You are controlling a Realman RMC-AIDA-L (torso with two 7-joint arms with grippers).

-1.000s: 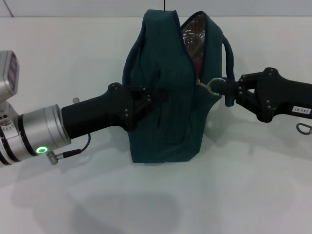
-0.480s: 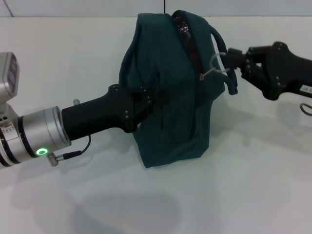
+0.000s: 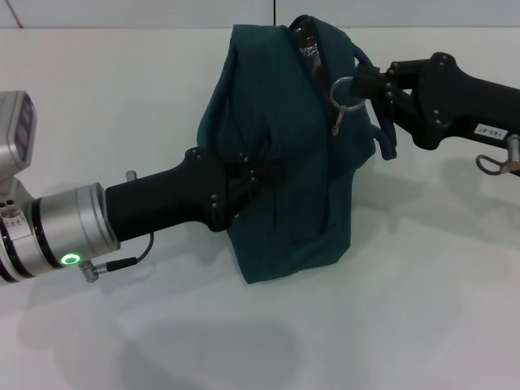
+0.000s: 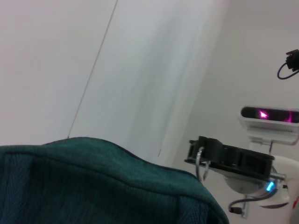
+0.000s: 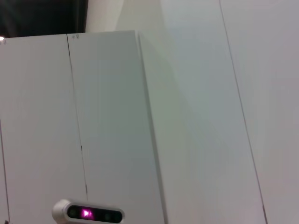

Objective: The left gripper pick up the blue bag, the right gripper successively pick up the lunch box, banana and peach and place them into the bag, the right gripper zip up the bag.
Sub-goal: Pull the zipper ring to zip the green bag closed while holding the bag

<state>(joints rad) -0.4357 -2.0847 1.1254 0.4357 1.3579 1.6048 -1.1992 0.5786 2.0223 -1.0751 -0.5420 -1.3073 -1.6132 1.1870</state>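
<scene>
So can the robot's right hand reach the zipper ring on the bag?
Probably yes. The right hand is already at the zipper ring near the top of the blue bag, with nothing between them, while the left hand grips the bag's side.

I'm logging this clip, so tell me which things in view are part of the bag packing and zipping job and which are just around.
Part of the job:
- blue bag, still partly open
- ring-pull zipper
- left end effector, clamped on the bag's side
- right end effector, holding the ring-pull

Just around:
- white table
- wall panels in the right wrist view

Lunch box, banana and peach are not visible.
</scene>
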